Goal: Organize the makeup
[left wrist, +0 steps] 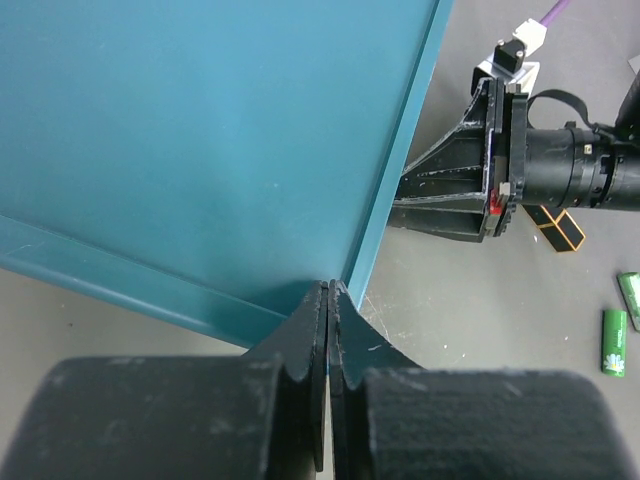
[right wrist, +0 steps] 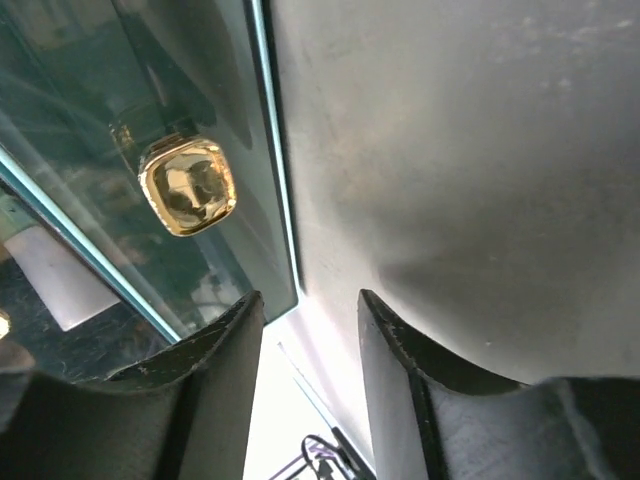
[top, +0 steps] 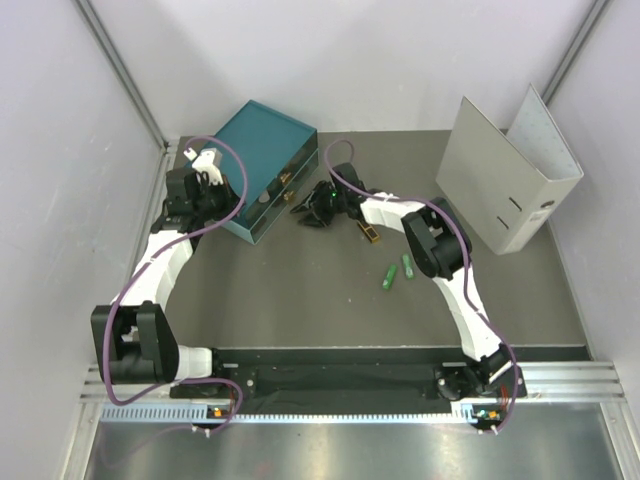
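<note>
The teal drawer box stands at the back left. My left gripper is shut and empty, its tips against the box's top edge near a corner. My right gripper is open in front of the box's clear drawers. In the right wrist view its jaws stand apart with nothing between them, just below a drawer's gold knob. Loose makeup lies on the table: a black-and-gold case and two green tubes.
A large grey binder stands open at the back right. White walls close in the table on three sides. Something pale shows inside a clear drawer.
</note>
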Controlling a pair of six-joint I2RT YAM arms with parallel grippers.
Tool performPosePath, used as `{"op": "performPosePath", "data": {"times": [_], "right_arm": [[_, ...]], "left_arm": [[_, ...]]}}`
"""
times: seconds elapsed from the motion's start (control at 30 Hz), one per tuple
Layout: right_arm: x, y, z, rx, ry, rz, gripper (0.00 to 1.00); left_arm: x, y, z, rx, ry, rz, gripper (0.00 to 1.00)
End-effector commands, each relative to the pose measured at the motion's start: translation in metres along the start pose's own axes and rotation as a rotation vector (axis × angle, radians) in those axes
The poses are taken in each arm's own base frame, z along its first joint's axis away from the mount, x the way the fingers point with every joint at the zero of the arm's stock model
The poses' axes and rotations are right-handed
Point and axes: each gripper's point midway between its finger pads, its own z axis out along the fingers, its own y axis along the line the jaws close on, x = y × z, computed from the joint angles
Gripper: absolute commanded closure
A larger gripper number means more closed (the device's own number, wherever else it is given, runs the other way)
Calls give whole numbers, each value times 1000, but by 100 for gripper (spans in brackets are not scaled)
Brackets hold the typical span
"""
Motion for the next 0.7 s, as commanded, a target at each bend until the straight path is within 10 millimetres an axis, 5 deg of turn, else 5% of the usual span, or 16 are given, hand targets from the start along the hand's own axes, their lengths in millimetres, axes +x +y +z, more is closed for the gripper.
{"op": "performPosePath", "data": {"times": [0.0, 0.67], "right_arm": [[-7, 42, -21, -155, -48, -37, 55], [-19, 67, -18, -459, -80, 31, 50]], "left_arm": [[107, 6, -18, -42, 383, -129, 100], [106, 6, -17, -44, 389, -131, 100]]}}
